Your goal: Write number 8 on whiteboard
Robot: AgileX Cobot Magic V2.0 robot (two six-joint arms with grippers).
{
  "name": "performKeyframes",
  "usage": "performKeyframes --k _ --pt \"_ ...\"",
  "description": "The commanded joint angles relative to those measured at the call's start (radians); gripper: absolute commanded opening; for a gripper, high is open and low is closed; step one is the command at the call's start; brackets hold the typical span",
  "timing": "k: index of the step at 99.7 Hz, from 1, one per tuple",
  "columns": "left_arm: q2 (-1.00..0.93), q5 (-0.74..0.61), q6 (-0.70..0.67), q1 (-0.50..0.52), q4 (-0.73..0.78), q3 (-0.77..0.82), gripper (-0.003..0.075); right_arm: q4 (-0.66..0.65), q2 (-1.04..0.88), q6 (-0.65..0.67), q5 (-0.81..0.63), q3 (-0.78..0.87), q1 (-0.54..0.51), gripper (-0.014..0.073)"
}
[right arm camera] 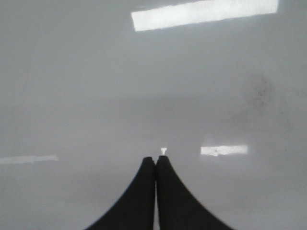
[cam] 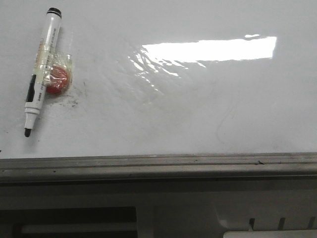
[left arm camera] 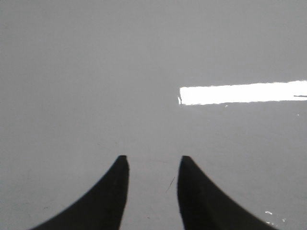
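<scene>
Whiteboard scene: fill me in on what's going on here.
Nothing is being handled right now. The whiteboard carries only faint grey smudges and glare; no number 8 is drawn on it. A black-and-white marker, uncapped with its tip bare, lies at the far left, taped to a red ball. The left gripper hangs open over bare board, and the right gripper has its fingers shut on nothing.

Large white whiteboard surface: glossy, smooth, smudged grey. Grey metal edge strip: dull, scuffed. White plastic marker: smooth, semi-gloss.
</scene>
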Motion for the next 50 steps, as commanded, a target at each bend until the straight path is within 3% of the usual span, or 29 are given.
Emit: performKeyframes --k 1,9,25,50 --pt "0.021 -0.114 -0.010 0.000 -0.041 -0.026 0.0414 -0.002 0.018 0.003 -0.071 -0.037 0.001 -0.0063" --pt "0.023 -0.184 -0.010 0.000 -0.068 -0.006 0.0407 -0.002 0.018 0.003 -0.058 -0.037 0.001 -0.0063" --pt "0.106 -0.196 -0.010 -0.054 -0.068 -0.006 0.0403 -0.002 0.018 0.001 0.052 -0.037 0.001 -0.0063" --pt "0.322 -0.327 -0.010 -0.326 -0.064 -0.006 0.0402 -0.002 0.018 0.001 0.097 -0.035 0.001 -0.0063"
